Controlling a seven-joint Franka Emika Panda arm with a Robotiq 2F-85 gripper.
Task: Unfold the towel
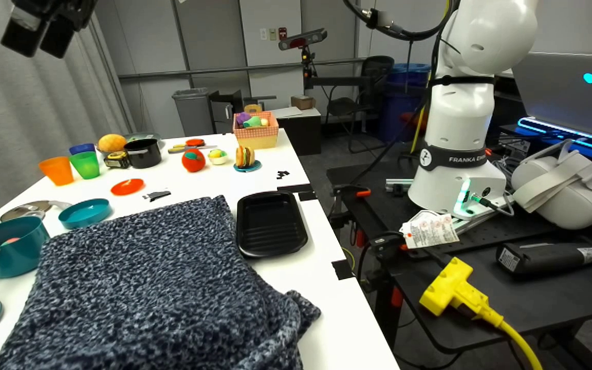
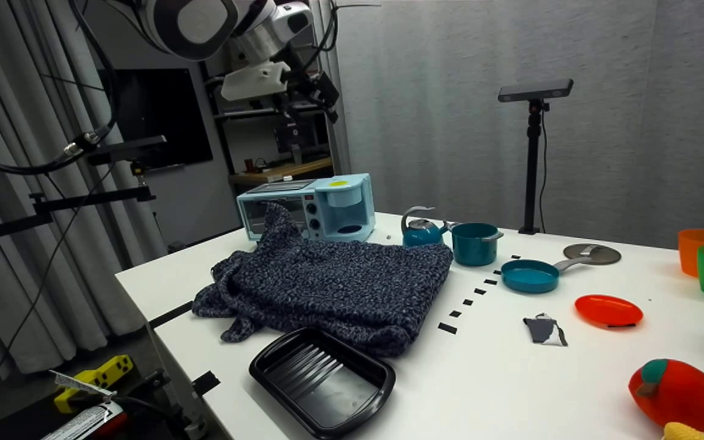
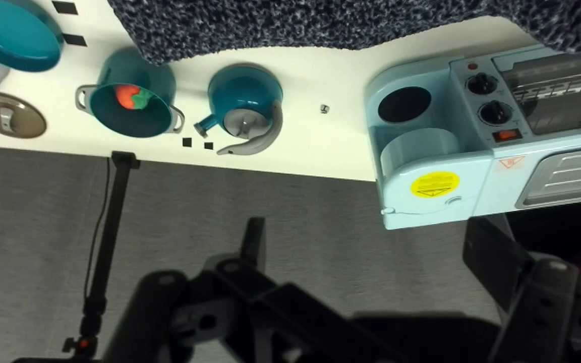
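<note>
Wide and empty, the gripper hung high — the speckled navy towel lay rumpled on the table below, past the kettle and toaster oven in the wrist view, so any reach would likely run inward and down.

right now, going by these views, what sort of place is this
Probably a robotics lab: a Franka arm stands beside a table bearing a toy-looking burger, and a camera-like device is mounted on a pole.

tabletop bright, near-white | black tray catches glare | wrist view: backdrop dim, jaws out of focus
</note>
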